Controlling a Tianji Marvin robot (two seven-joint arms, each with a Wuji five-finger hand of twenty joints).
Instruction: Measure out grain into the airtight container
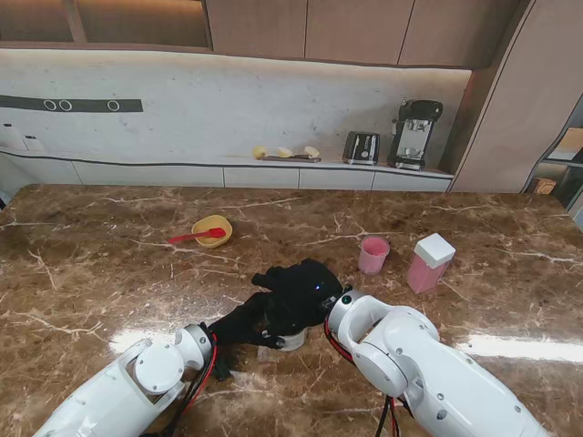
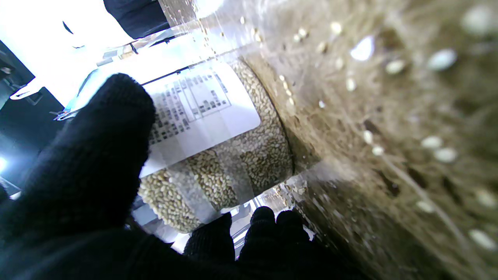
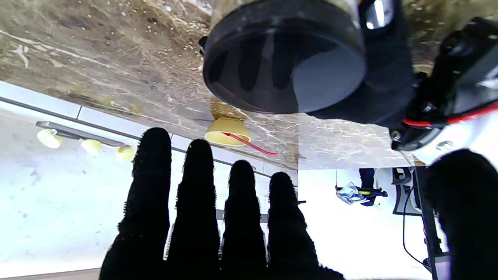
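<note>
A clear grain jar (image 2: 218,155) with a white label stands on the marble table right in front of me, and only its base (image 1: 291,341) shows under the hands. My left hand (image 1: 244,323) is open around its side, thumb (image 2: 97,155) on the label. The jar's black lid (image 3: 284,58) is on. My right hand (image 1: 305,284) hovers over the lid, fingers (image 3: 202,217) stretched out straight and holding nothing. A pink cup (image 1: 373,255) and a pink container with a white lid (image 1: 430,262) stand farther off to the right.
A yellow bowl (image 1: 211,231) with a red spoon (image 1: 193,237) sits farther from me on the left, and the bowl (image 3: 227,132) also shows past my right fingers. A back counter holds a toaster (image 1: 362,147) and a coffee machine (image 1: 414,134).
</note>
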